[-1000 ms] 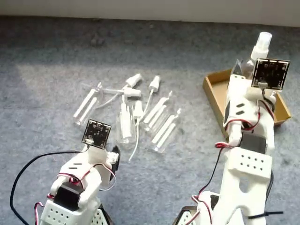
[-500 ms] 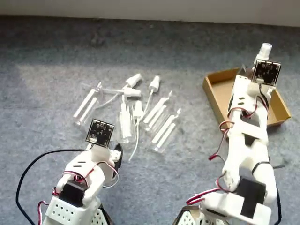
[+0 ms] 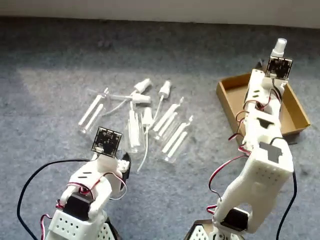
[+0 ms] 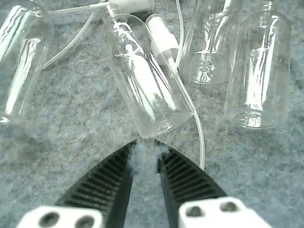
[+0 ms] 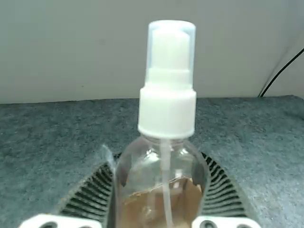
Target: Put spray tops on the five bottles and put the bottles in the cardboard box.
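Observation:
My right gripper [image 5: 159, 164] is shut on a clear bottle [image 5: 161, 190] that stands upright and carries a white spray top [image 5: 167, 95]. From above, this capped bottle [image 3: 279, 46] is held by the right gripper [image 3: 272, 57] over the far end of the cardboard box [image 3: 226, 95]. My left gripper [image 4: 145, 152] sits low over the carpet, slightly open, with nothing between its fingers. Its tips are just short of the base of a lying clear bottle [image 4: 147, 90]. In the high view the left gripper [image 3: 125, 162] is at the near side of the bottle pile [image 3: 134, 131].
Several clear bottles [image 3: 92, 112] [image 3: 167, 120] [image 3: 177, 140] lie on the grey carpet with loose spray tops [image 3: 142, 85] [image 3: 165, 89] and their thin tubes among them. Bare carpet lies between the pile and the box. A pale wall runs along the far edge.
The right arm has stretched farther out, carrying the capped bottle toward the far end of the box. The left arm has shifted only slightly.

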### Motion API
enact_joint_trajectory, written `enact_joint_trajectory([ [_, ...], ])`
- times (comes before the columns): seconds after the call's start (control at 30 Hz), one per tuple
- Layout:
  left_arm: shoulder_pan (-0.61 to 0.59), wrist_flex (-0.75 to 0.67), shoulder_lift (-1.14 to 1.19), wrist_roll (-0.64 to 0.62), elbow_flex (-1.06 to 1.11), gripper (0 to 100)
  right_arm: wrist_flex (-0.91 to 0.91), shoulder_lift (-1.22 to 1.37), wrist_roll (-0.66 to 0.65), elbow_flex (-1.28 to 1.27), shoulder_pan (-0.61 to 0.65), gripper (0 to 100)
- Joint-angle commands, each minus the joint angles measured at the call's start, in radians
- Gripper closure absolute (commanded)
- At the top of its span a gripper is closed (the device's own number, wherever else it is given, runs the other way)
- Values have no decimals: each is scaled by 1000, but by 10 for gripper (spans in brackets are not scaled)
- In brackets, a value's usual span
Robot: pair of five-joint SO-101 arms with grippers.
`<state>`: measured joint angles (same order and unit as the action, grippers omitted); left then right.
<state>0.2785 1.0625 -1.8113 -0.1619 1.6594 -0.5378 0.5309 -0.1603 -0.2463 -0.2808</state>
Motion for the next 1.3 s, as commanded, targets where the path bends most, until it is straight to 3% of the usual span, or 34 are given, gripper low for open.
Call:
enact_joint_trajectory([
  [0.0,-15,-46,-7,8,21,989,-27,41,-2,182,-12,882],
  [0.5,-15,-94,-5,8,36,989,-28,358,-2,490,-56,882],
  [0.97,-19,-98,-5,8,36,989,-30,395,-9,490,-48,877],
  [1.27,-68,-100,-5,6,36,989,-25,394,-9,447,-48,810],
])
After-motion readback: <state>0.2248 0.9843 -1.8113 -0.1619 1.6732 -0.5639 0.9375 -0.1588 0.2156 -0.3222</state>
